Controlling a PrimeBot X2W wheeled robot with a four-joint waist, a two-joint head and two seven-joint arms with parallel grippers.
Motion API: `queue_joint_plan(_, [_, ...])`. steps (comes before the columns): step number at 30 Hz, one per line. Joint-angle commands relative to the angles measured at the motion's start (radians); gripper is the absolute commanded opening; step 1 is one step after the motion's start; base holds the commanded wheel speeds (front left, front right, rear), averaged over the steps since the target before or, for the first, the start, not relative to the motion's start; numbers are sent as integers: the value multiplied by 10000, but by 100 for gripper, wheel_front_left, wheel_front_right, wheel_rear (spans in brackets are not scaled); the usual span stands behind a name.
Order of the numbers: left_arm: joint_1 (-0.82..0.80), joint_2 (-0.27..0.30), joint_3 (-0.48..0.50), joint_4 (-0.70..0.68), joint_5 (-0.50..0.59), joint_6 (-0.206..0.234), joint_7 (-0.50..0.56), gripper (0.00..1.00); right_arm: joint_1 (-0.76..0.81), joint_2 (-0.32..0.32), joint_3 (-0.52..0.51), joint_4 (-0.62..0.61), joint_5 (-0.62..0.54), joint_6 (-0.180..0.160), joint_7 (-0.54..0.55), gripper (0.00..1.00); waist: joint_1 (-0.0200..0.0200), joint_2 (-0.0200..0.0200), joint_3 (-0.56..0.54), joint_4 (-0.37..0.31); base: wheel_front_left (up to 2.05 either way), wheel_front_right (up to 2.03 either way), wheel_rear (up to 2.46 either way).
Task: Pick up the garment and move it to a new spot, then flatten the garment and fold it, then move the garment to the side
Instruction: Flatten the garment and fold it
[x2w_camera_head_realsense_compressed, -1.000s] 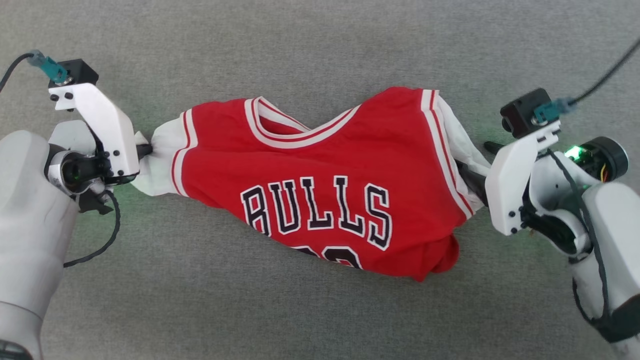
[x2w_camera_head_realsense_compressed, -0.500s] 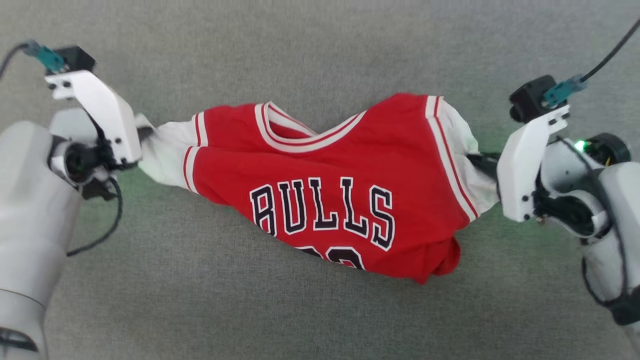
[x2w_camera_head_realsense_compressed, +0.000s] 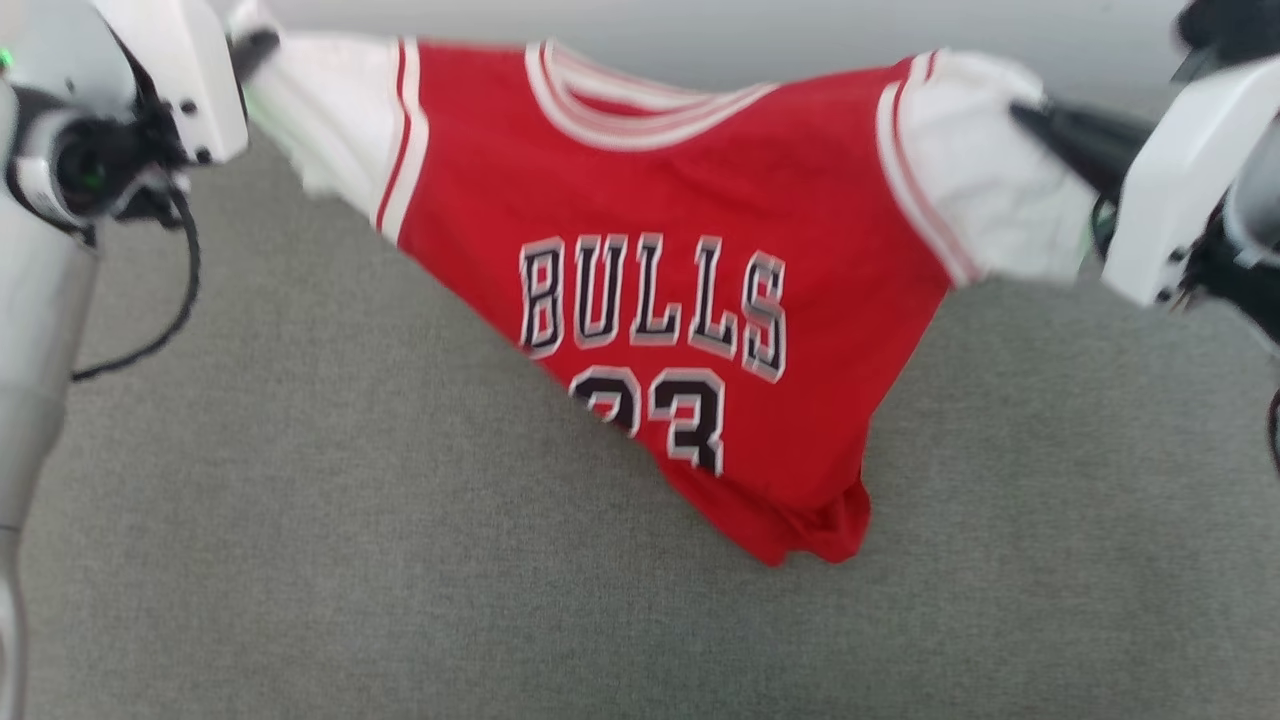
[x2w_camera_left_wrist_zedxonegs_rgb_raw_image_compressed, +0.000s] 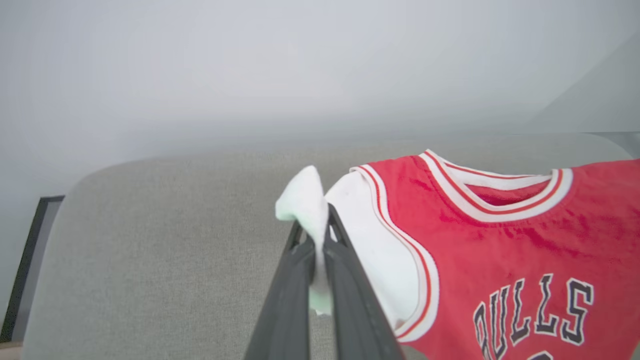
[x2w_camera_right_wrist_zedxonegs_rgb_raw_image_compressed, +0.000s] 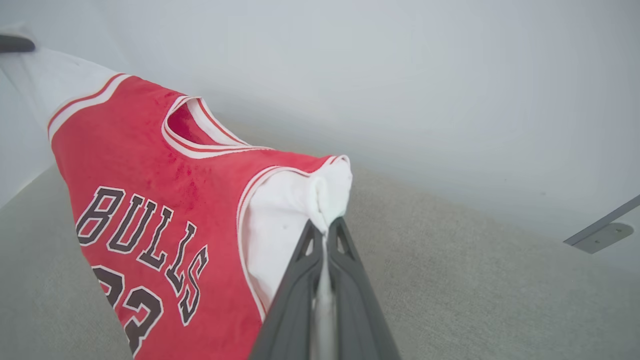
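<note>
Garment — pinched taut between left hand, right hand.

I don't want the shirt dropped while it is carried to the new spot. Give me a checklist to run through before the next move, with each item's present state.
1. Left gripper shut on one white sleeve of the garment: ok.
2. Right gripper shut on the opposite white sleeve: ok.
3. Garment stretched between both grippers, lettering facing the head camera: ok.
4. Bottom hem spread out: not ok, it hangs bunched to a point.
5. Hem clear of the grey fabric surface: cannot tell.
</note>
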Motion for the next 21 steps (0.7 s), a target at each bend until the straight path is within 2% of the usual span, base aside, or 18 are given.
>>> queue_joint_plan(1, [-178,134,33,-167,116,96,37,0,-227,-32,6,-96,41,-7,-121,0,-1,0,-354,-110,0,0,0])
queue_joint_plan(10, [-805,493,11,-1419,371,394,326,0,-1441,-405,435,-376,94,-7,-891,0,-1,0,-1376,-439,0,0,0])
queue_joint_plan(21, [-1234,678,-18,-2116,613,693,369,0,-2686,-228,1004,149,134,-7,-1178,0,-1,0,-1909,-761,0,0,0])
